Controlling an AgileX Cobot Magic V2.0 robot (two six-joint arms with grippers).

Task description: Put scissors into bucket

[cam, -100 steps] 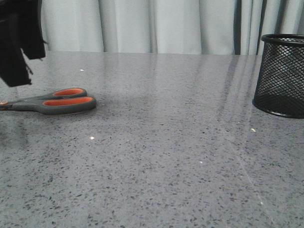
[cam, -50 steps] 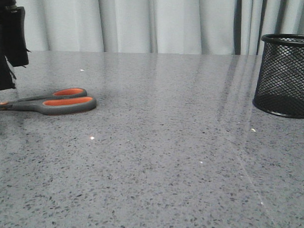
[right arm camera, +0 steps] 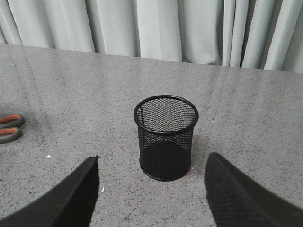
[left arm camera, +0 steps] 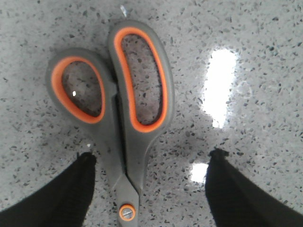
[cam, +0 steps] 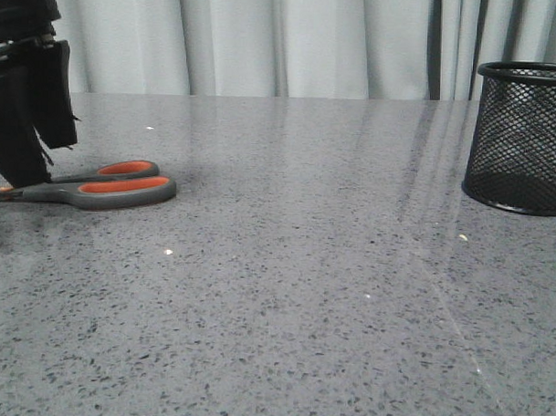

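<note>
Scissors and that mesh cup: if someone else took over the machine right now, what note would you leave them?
Left gripper: open, fingers either side of the scissors near the pivot screw, nothing gripped.
Right gripper: open, empty, facing the bucket.
Scissors lie flat and closed on the table's left side; the bucket stands upright and empty at the right.
Done: left arm lined up over the scissors.
Left: grasp, lift, carry across, drop in.

Front low over table; wrists close (left shows one item, right shows both).
</note>
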